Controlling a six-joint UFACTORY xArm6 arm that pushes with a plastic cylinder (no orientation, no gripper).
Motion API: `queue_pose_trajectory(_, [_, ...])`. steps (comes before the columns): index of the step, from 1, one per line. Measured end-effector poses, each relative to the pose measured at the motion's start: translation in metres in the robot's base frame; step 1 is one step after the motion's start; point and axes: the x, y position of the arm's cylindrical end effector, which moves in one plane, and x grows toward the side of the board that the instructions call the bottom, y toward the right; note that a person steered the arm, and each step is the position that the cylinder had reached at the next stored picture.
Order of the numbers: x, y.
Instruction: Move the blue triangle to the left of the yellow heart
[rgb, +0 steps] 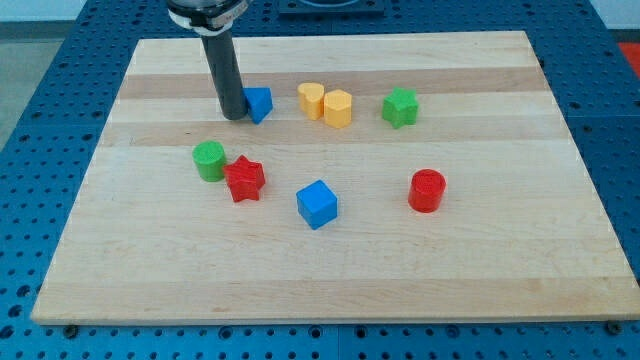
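The blue triangle (260, 103) lies near the view's top, left of centre. My tip (235, 116) stands right against its left side. The yellow heart (311, 100) lies a short way to the triangle's right, with a gap between them. A second yellow block (338, 108) touches the heart's right side.
A green star (400, 107) lies right of the yellow blocks. A green cylinder (209, 160) and a red star (244, 179) sit together below my tip. A blue cube (317, 204) and a red cylinder (427, 190) lie lower on the wooden board (120, 260).
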Motion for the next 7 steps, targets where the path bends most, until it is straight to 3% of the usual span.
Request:
queue_pose_trajectory(3, [-0.004, 0.013])
queue_pose_trajectory(4, [0.007, 0.013])
queue_pose_trajectory(5, [0.046, 0.015])
queue_pose_trajectory(7, [0.056, 0.055])
